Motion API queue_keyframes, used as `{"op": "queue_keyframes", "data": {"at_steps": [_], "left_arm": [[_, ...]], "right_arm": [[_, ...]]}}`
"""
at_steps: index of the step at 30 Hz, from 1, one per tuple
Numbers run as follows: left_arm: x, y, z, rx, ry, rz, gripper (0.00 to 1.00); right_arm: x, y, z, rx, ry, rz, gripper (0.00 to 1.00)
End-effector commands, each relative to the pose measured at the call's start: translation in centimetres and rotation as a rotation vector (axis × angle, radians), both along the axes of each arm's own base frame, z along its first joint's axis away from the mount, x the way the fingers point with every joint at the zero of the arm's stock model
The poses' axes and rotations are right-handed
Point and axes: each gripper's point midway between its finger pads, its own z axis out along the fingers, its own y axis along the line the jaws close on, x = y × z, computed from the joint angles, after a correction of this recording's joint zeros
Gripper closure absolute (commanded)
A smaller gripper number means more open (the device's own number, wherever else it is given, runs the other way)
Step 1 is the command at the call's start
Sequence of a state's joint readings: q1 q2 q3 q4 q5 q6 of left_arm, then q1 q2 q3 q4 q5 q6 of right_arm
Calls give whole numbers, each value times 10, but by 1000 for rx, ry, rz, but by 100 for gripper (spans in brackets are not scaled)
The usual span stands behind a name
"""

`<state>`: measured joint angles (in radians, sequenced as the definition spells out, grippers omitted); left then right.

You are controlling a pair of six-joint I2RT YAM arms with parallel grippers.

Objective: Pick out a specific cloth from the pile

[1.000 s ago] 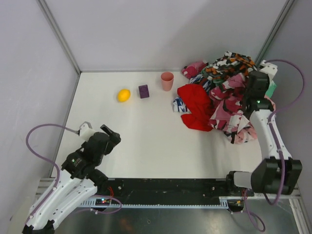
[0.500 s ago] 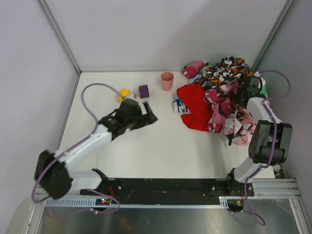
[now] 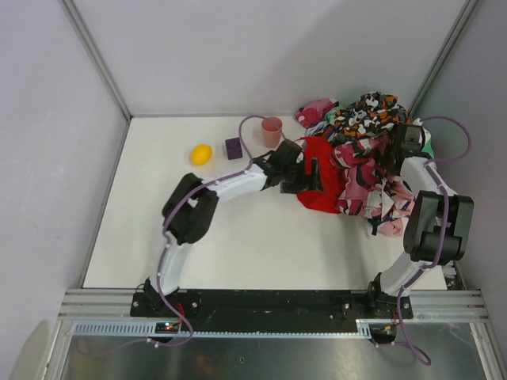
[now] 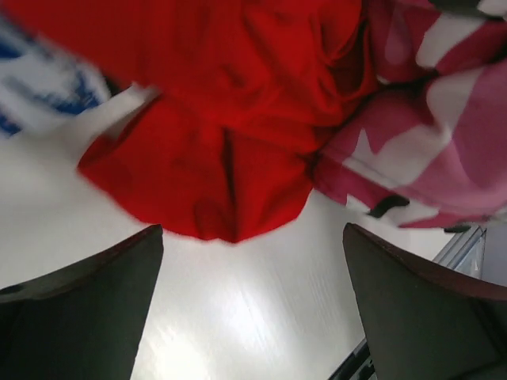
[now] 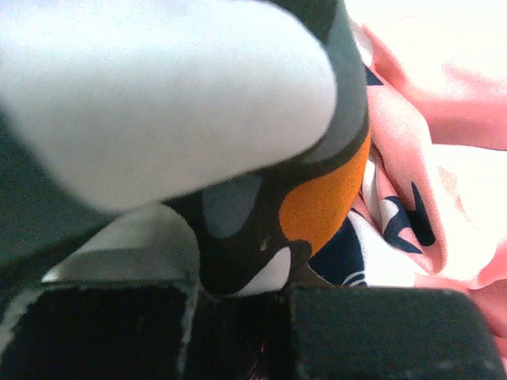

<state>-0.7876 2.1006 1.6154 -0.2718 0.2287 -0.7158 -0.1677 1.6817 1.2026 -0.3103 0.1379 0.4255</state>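
Observation:
The plain red cloth lies at the left foot of the pile at the back right of the table. My left gripper hangs over the red cloth's left part, jaws open and empty. In the left wrist view the red cloth fills the top, and my open left gripper is above bare white table just short of its edge. My right gripper is in the pile's right side, shut on the orange-black-white patterned cloth.
A pink cup, a purple block and a yellow lemon stand in a row left of the pile. A pink-patterned cloth overlaps the red cloth's right side. A blue-white cloth lies at its left. Walls close in behind and at both sides.
My left arm has swung from the near left across the table to the red cloth. My right gripper has sunk a little into the pile and stayed there.

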Motion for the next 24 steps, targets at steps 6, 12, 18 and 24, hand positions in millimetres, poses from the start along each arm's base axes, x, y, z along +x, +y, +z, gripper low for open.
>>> {"op": "queue_keyframes", "data": {"at_steps": [6, 12, 18, 24], "left_arm": [[28, -79, -4, -137, 39, -6, 3], [47, -93, -29, -126, 49, 93, 23], [54, -102, -31, -146, 56, 117, 62], [40, -93, 0, -150, 15, 59, 97]], "right_arm": [[-29, 7, -45, 46, 169, 25, 96], [-33, 6, -48, 45, 175, 20, 92], [-37, 8, -54, 56, 180, 16, 72], [-39, 7, -55, 48, 180, 22, 33]]}}
